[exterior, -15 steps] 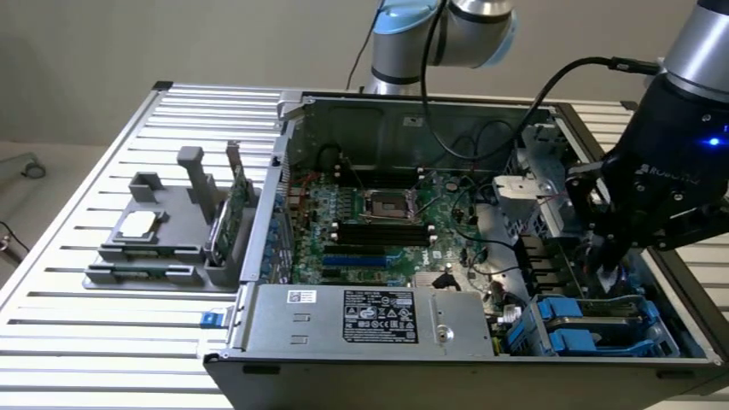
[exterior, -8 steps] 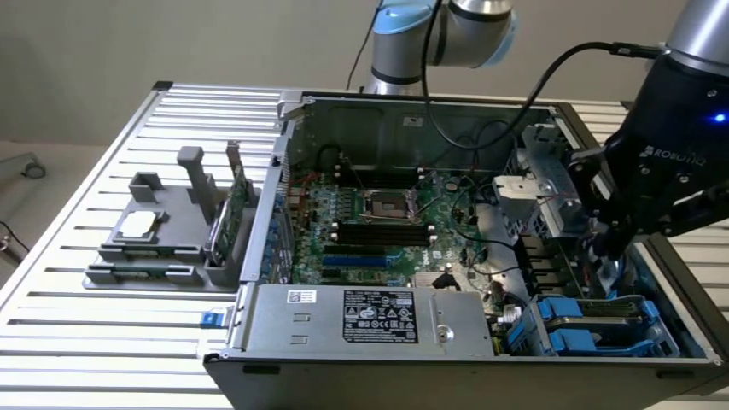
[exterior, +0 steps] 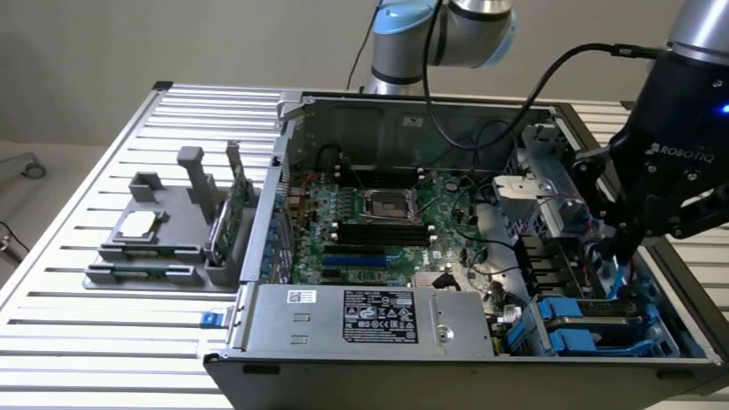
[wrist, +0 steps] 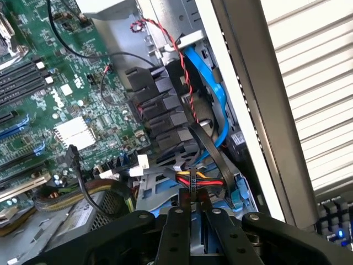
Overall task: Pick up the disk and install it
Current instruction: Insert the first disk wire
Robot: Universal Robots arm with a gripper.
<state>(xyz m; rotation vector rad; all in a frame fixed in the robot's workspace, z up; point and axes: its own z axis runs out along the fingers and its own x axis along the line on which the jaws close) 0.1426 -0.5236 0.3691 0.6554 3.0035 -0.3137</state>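
Apparently the hand point(exterior: 612, 252) was nearly shut at the disk point(wrist: 157, 190) bay point(exterior: 581, 325); installing was under way, and seating probably needed a straight push.

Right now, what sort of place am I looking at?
Probably a robotics lab or test bench for computer assembly. An open desktop computer case lies on a slatted metal table, a robot arm reaches into it, and a grey fixture beside it holds parts.
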